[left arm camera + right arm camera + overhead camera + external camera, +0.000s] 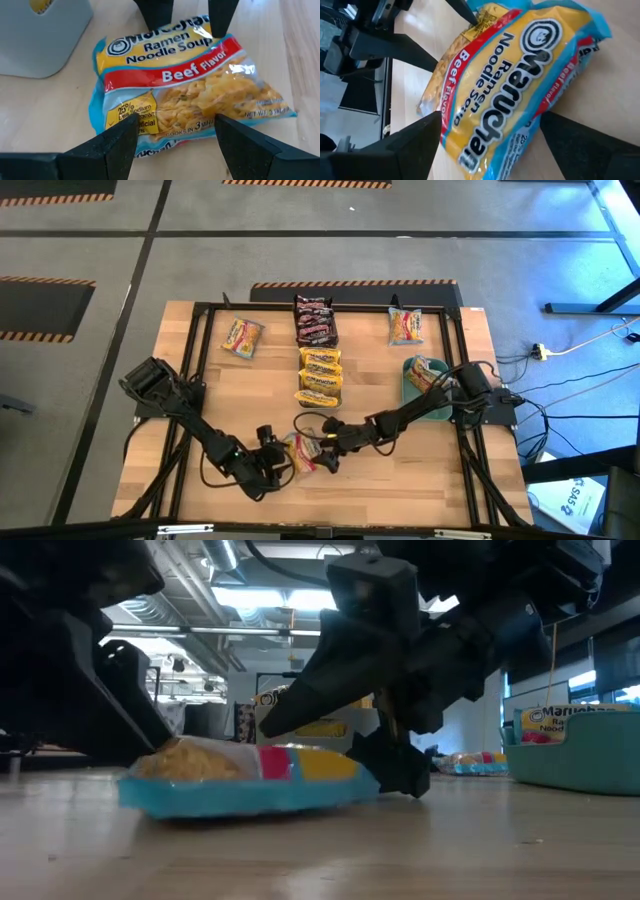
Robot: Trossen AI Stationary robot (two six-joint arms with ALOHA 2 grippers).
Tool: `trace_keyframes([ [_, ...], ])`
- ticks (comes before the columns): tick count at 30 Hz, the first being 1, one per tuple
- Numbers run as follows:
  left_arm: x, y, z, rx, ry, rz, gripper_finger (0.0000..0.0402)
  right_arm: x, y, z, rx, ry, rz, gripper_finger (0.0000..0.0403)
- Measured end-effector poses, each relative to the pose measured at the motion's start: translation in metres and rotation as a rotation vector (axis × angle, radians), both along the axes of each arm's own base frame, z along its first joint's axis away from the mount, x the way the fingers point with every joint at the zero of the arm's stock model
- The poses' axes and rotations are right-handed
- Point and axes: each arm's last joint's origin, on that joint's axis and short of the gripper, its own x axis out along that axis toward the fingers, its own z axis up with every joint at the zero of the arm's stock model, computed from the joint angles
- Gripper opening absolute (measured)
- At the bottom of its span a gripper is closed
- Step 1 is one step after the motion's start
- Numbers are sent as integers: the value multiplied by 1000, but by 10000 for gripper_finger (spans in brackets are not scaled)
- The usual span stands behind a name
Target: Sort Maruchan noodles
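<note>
One noodle packet (303,452) lies flat on the table near its near edge. It is yellow with a red "Beef Flavor" band and blue edges (185,85). My left gripper (282,462) is at its left end, open, with a finger on either side of that end (175,145). My right gripper (325,447) is at its right end, open wide, and the packet fills the gap between its fingers (490,140). Farther back lie a stack of dark brown-red packets (315,320), a stack of yellow ones (320,375) and two orange-yellow ones (242,337) (405,325). My left gripper stands astride the packet's left end (125,120), coming in low from the table's left; whether its fingers touch the wrapper I cannot tell. My right gripper reaches in slanting down from the right. One finger (400,768) stands at the packet's right end (350,775), the other above it; whether they touch I cannot tell.
A teal bin (412,402) with a packet in it stands on the right, next to the right arm. The corner of a pale grey bin (40,40) shows in the left wrist view. A dark frame (200,340) runs around the table. Bare wood lies near the near edge.
</note>
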Motion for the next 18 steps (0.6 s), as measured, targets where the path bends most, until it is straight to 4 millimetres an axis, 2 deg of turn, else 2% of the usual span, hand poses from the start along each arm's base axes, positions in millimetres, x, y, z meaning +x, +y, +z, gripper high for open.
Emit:
trace_keyframes([
  [7,-8,-2,-5,18,8,-18,255,3,1,1,-21,-8,20,340],
  [18,-1,0,-3,3,-25,-15,255,5,1,3,-14,-41,16,340],
])
